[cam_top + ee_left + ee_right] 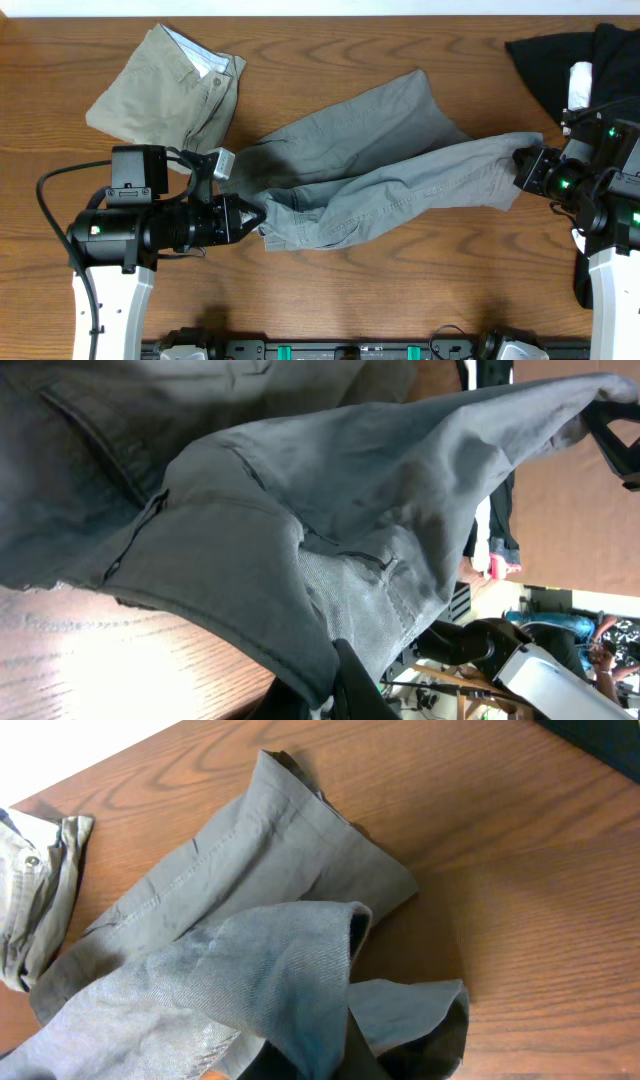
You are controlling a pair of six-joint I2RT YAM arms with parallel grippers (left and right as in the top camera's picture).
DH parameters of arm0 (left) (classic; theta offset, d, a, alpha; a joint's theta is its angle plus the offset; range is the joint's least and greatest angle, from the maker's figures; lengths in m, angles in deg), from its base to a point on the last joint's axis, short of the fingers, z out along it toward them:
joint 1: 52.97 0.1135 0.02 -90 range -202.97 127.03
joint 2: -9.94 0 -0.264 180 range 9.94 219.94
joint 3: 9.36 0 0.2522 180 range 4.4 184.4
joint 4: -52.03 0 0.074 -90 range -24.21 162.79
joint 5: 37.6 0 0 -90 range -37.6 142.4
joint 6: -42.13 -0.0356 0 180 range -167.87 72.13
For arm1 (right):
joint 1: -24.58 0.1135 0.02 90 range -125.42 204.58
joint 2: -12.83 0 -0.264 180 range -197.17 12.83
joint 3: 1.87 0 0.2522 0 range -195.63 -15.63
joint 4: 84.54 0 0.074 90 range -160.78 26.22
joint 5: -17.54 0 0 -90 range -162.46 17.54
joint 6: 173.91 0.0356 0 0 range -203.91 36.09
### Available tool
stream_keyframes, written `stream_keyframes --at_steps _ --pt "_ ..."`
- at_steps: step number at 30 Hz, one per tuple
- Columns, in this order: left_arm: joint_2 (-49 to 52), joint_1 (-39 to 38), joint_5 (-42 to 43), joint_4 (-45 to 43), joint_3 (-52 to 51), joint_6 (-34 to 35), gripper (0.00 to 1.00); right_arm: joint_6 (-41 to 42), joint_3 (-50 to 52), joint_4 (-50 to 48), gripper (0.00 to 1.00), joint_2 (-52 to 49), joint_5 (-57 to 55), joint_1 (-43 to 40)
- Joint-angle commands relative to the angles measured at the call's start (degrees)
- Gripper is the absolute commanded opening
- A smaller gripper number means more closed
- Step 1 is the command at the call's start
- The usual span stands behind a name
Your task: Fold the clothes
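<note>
The grey shorts (370, 160) lie across the middle of the table (400, 290), stretched between the left gripper (255, 215) and the right gripper (522, 160), each clamped tight on one end, with khaki shorts (170, 85) near the far left corner and black clothes (560, 55) at the far right corner.

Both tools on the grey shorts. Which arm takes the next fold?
Right, probably. The right tool grips the lifted leg hem of the grey shorts, with the other leg lying flat beside it; the left tool clamps the bunched opposite end, a natural anchor.
</note>
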Motion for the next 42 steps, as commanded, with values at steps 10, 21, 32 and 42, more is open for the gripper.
stream_keyframes --at_steps 10,21,32,42 --pt "-8.02 0.13 -9.81 -4.63 7.39 -0.66 0.06 -3.67 -0.92 -1.22 0.01 0.11 -0.15 -0.52" --pt "-5.25 0.13 -5.16 -8.17 7.43 -0.31 0.06 -1.03 -2.08 -10.69 0.01 0.52 2.43 -0.59" --pt "-5.35 0.13 -4.37 -8.87 17.31 -0.55 0.06 -0.70 -9.33 -11.19 0.01 5.38 0.94 -2.34" --pt "-5.35 0.13 -4.39 -7.80 37.88 -0.50 0.06 -0.70 -30.08 3.65 0.01 6.97 -4.39 -4.79"
